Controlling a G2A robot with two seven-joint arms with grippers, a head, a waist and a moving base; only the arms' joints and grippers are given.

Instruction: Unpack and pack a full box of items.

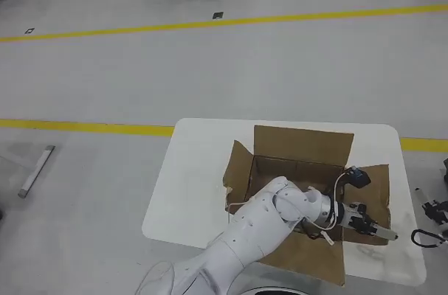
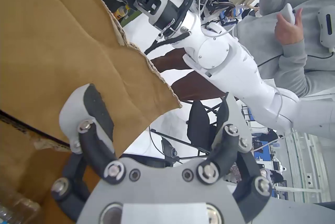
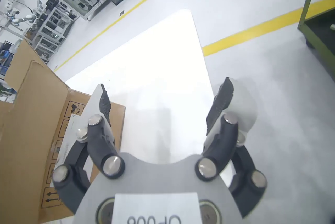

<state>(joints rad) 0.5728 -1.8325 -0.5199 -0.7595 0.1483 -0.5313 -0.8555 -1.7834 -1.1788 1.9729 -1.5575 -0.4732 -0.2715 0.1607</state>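
My left fingers [image 2: 94,110] and right fingers [image 3: 221,102] are spread, empty; the box flap [image 2: 65,39] crowds the left, so I'd clear it slowly.

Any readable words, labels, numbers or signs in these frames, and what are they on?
Right tool, base label: upside down and cut by the frame edge, so it cannot be read whole.
Box side: handling signs, arrows among them, with no words legible.
White sticker on the box: print too small to read.
Elsewhere: nothing legible.
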